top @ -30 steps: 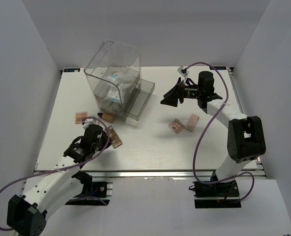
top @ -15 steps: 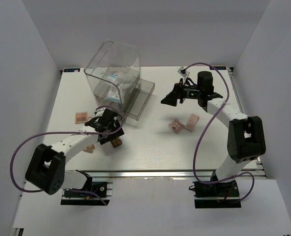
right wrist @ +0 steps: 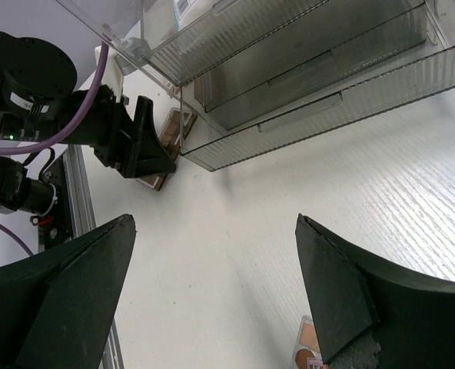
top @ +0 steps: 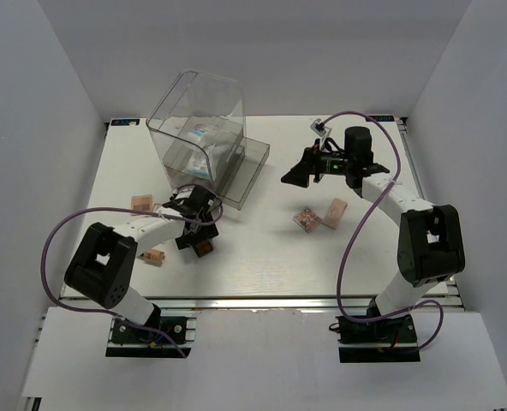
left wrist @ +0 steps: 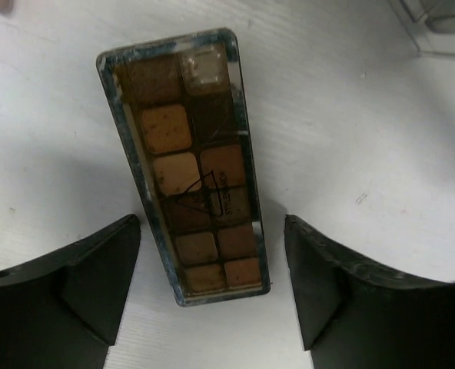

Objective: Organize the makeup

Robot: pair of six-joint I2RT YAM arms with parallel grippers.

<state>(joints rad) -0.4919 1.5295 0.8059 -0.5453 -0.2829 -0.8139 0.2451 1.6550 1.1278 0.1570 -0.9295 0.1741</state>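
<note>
A long brown eyeshadow palette (left wrist: 187, 165) lies flat on the white table, also seen in the top view (top: 205, 249). My left gripper (left wrist: 210, 231) hovers over its near end, open, with a gap on each side of the palette; from above, the left gripper (top: 197, 231) sits just in front of the clear box. Two pink palettes (top: 306, 219) (top: 335, 211) lie at centre right. My right gripper (top: 298, 171) hangs above them, wide open and empty (right wrist: 212, 223). White-and-blue packets (top: 200, 137) rest inside the box.
The large clear box (top: 198, 103) stands at the back left with a drawer (top: 247, 175) pulled out toward the middle. A pink palette (top: 141, 203) and a small tan item (top: 154, 257) lie on either side of the left arm. Grey walls enclose the table.
My left arm came down toward the table and its gripper opened, leaving the brown palette on the table. The right gripper has barely shifted.
</note>
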